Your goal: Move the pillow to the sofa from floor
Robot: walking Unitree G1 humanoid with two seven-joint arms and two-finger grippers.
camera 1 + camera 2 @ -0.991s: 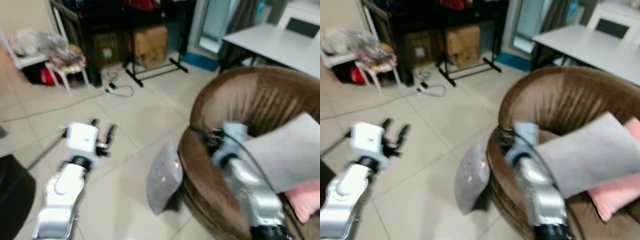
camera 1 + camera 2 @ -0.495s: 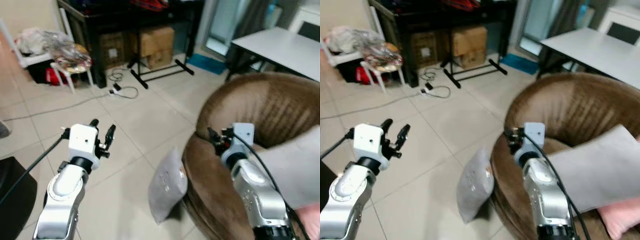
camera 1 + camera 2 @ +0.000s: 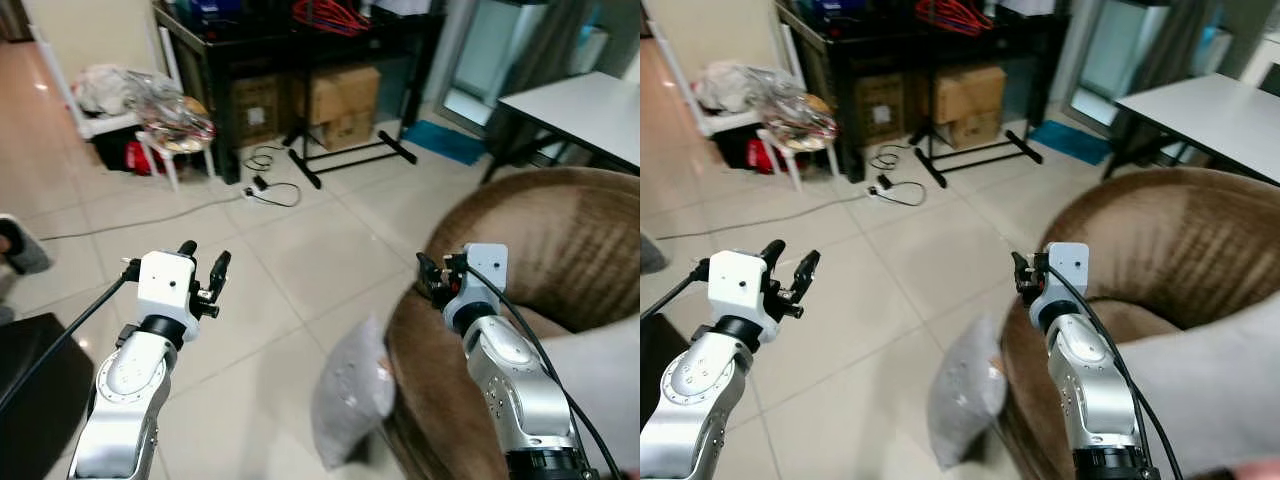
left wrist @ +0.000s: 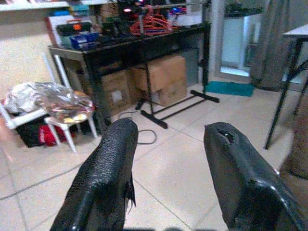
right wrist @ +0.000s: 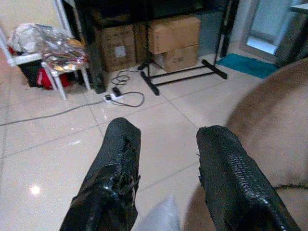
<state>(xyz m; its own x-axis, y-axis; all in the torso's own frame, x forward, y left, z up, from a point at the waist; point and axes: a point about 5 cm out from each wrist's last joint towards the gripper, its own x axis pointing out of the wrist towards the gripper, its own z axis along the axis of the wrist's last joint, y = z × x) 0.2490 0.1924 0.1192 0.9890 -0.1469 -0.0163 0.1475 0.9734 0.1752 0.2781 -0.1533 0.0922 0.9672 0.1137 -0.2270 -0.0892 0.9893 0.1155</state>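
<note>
The brown sofa [image 3: 560, 250] is sitting at the right, and the grey pillow [image 3: 352, 402] is leaning upright against its near-left side on the floor, between the arms. The left gripper [image 3: 203, 262] and right gripper [image 3: 1021, 272] are hovering raised and spread, holding nothing, probably readying to reach down.

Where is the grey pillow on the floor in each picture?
Left eye view: the grey pillow stands low in the middle, leaning on the brown sofa.
Right eye view: low in the middle, beside the sofa's front.
Left wrist view: I cannot make it out there.
Right wrist view: just its tip at the bottom edge, between the two black fingers.
Shared landmark: the cardboard boxes under the black rack.
</note>
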